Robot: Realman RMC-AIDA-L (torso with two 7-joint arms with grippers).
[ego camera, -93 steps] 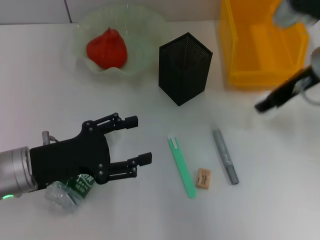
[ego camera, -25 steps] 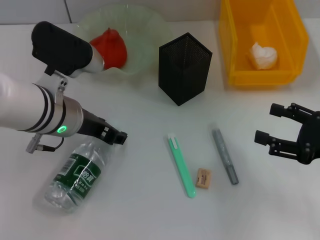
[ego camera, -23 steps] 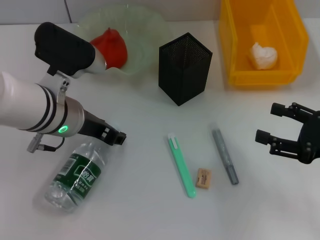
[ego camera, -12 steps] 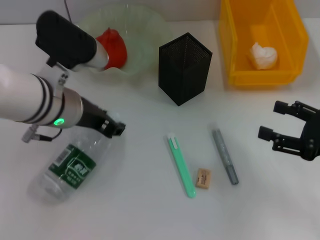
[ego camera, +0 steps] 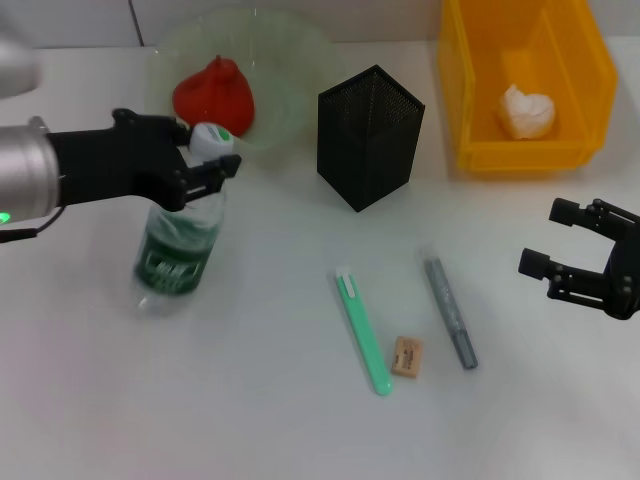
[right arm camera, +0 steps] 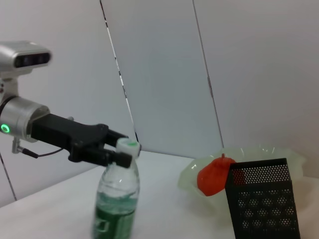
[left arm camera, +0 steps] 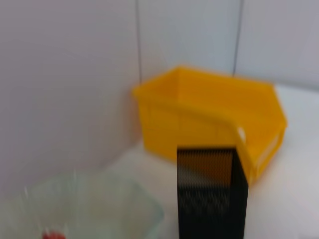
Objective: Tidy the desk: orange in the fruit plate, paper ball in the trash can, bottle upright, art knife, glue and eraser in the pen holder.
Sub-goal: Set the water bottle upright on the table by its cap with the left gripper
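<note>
At the left of the desk, our left gripper (ego camera: 205, 160) is clamped around the neck of the bottle (ego camera: 178, 250), just under the cap. Half a second ago the bottle lay on its side, tilted under the arm; now it still leans, being swung upright by the gripper. The right wrist view confirms it is close to vertical, cap up.

We judge the upright step still under way; a slight lean may remain, so letting go gently matters.

Our right gripper (ego camera: 575, 250) hovers wide open and empty at the right edge, little changed over the last second.

Status of the rest:
- Orange (ego camera: 213, 96) sits in the plate.
- Paper ball (ego camera: 526, 110) lies in the bin (ego camera: 470, 90).
- Holder (ego camera: 370, 135) stands between plate and bin; we cannot see inside it.
- Green knife (ego camera: 363, 332), eraser (ego camera: 406, 357) and grey glue stick (ego camera: 450, 312) lie loose on the desk in front of the holder, the eraser between the other two.

These three remain to be collected, and the right gripper is nearest them.
</note>
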